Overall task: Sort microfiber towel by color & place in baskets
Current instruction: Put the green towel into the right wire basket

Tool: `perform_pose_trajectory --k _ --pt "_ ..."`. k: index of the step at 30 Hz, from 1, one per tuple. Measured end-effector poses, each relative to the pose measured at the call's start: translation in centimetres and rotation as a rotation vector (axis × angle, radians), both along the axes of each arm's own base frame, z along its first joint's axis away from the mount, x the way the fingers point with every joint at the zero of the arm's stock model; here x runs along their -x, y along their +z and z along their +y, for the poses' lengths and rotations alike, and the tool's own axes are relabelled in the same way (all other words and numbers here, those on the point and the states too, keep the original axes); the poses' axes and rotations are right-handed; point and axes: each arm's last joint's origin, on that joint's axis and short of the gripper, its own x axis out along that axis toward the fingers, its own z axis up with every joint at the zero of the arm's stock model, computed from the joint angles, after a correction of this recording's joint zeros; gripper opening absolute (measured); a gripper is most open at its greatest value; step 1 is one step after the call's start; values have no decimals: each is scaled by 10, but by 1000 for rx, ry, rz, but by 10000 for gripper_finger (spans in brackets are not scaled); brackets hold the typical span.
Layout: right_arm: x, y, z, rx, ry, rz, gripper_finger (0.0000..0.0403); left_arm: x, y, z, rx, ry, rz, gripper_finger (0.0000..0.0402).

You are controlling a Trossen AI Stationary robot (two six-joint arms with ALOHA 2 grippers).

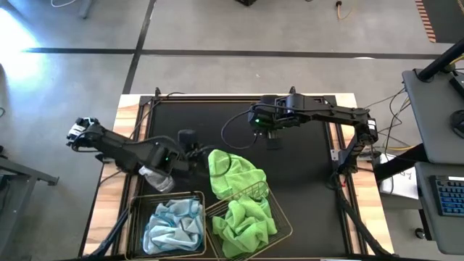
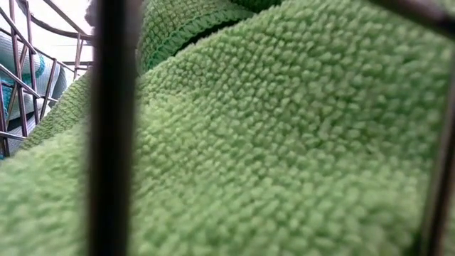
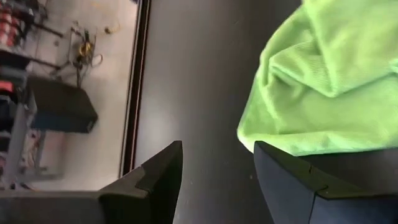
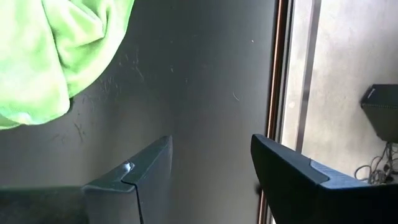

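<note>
From above, you are near the end of the sort. The blue towels [image 1: 172, 225] lie in the left basket [image 1: 135, 210] at the bench's near edge, and a green towel [image 1: 246, 221] fills the right basket [image 1: 284, 225] beside it. One more green towel [image 1: 232, 172] lies on the black mat [image 1: 304, 181], draped against that basket's far rim and only partly over it. Your left hand [image 1: 190, 154] hovers low just beside this towel, fingers spread and holding nothing. Your right hand [image 1: 261, 118] waits over the mat toward the far edge, also spread and empty. By my reading, the next move is to pinch a raised fold of the loose green towel, lift it clear of the rim and drop it in the right basket. A small clear bottle [image 1: 156, 178] sits under your left arm near the left basket; mind it when you swing.

The low view is filled with green towel [image 2: 284, 142] behind basket wire [image 2: 110, 128].

In the left wrist view the spread fingers [image 3: 158, 177] point at bare mat with the green towel [image 3: 323, 81] just beside them.

The right wrist view shows open fingers [image 4: 143, 180] over mat, with green towel [image 4: 56, 50] farther off.
</note>
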Motion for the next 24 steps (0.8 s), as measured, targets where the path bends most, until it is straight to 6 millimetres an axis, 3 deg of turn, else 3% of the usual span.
perform_pose_trajectory --k 4,14,20,24 --pt "0 0 0 -6 -20 -11 215 -4 -10 14 20 34 42 182" --pt "-1 0 0 -9 -31 -20 215 -9 -31 17 -101 -242 289 182" --pt "-1 1 0 -15 -50 -33 215 -21 -36 24 -122 -112 211 182" --pt "-2 1 0 -20 -70 -42 215 -32 -37 27 22 74 78 182"
